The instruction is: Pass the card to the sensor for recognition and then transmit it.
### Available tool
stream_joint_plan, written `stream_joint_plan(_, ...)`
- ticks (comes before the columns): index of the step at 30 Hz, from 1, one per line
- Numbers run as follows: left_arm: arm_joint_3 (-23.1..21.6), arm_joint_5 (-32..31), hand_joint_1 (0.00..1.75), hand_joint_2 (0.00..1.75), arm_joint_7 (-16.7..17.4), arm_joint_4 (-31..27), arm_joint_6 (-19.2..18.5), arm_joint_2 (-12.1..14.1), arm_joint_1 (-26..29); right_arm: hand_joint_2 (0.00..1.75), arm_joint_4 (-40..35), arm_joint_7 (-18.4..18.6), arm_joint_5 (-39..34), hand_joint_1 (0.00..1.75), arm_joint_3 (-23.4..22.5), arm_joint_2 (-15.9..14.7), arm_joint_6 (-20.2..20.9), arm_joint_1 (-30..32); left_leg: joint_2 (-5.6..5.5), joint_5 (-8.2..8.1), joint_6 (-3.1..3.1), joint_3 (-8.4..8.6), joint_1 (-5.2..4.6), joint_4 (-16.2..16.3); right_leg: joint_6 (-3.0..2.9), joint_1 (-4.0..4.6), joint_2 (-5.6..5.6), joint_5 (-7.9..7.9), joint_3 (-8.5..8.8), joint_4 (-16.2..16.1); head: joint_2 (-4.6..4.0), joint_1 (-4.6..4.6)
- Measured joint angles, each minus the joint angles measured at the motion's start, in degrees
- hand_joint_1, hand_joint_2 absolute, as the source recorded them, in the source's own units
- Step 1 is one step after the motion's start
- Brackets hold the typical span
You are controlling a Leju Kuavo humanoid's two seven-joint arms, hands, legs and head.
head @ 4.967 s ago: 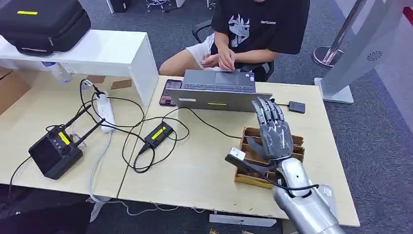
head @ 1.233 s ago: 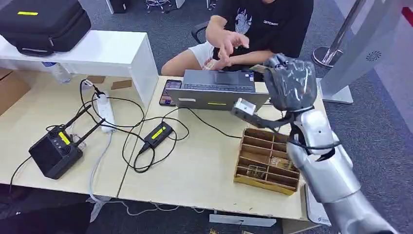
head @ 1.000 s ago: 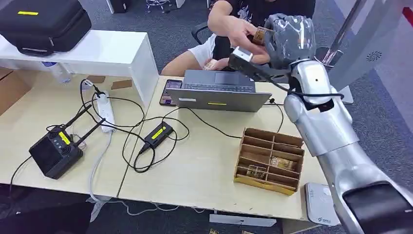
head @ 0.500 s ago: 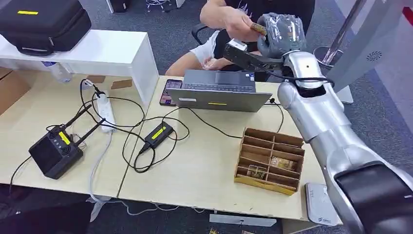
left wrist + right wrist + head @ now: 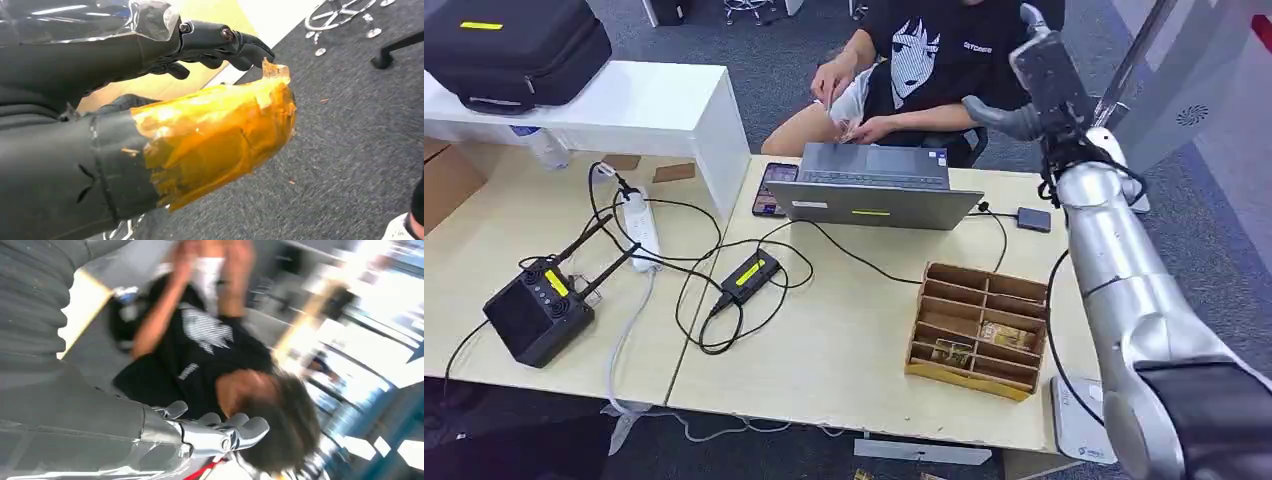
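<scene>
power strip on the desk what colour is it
White power strip, clearest in the head view.

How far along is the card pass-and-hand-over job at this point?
It looks nearly done. The right hand is raised toward the person, fingers apart and no card in it, so the handover seems made. Whether the person holds the card is too small to tell. In hand: nothing, as the left hand is empty too. Left: lowering the arm, perhaps toward the wooden organizer.

No legible text, labels or numbers anywhere.
</scene>
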Motion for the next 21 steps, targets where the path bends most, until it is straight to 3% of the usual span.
stream_joint_plan(4,0.0,1.1,0.00,0.00,0.7,-0.2,0.0,0.0,0.0,1.75,-14.7,-3.0,-4.5,0.00,-1.7,0.3,-1.7,12.2,-0.01,-0.05,-0.03,-0.03,-0.01,0.0,0.01,0.00,0.01,-0.02,-0.06,0.0,0.00,-0.04)
stream_joint_plan(11,0.0,2.0,0.00,0.00,1.2,-0.4,0.0,0.0,0.0,1.75,-27.7,-4.5,-5.7,0.00,-2.5,0.8,-3.8,21.7,-0.01,-0.05,-0.04,-0.01,0.05,-0.1,0.00,0.05,-0.03,-0.06,-0.04,0.0,0.00,-0.02)
stream_joint_plan(17,0.0,5.0,0.00,0.00,3.0,-1.1,0.0,0.0,0.3,1.75,-51.2,-11.3,-11.7,0.00,2.9,4.3,-10.8,47.1,-0.39,-0.32,-0.13,-0.04,0.08,-0.1,-0.05,0.09,-0.36,-0.40,0.07,0.0,0.00,-0.02)
stream_joint_plan(21,0.1,4.6,0.00,0.00,4.2,-1.2,0.0,0.0,0.5,1.75,-60.4,-13.9,-17.1,0.00,6.3,5.0,-14.2,59.7,-0.35,-0.41,-0.15,-0.07,0.07,-0.1,-0.08,0.08,-0.34,-0.51,0.05,0.0,0.00,-0.02)
